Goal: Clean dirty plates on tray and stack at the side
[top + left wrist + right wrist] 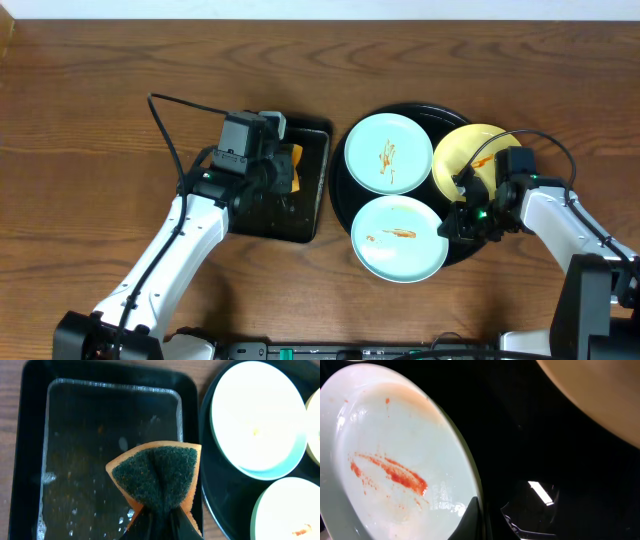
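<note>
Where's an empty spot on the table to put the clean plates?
Bare tabletop lies left of the rectangular tray, along the far edge behind both trays, and at the far right corner past the round tray. The round tray is crowded with three plates, and the gap between the trays is only a sliver.

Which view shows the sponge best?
The left wrist view. The sponge sits mid-frame, dark scrub face up with orange backing at its edges, pinched in the left end effector above the rectangular tray. Overhead shows only an orange sliver of the sponge beside the arm. The right wrist view does not show it.
</note>
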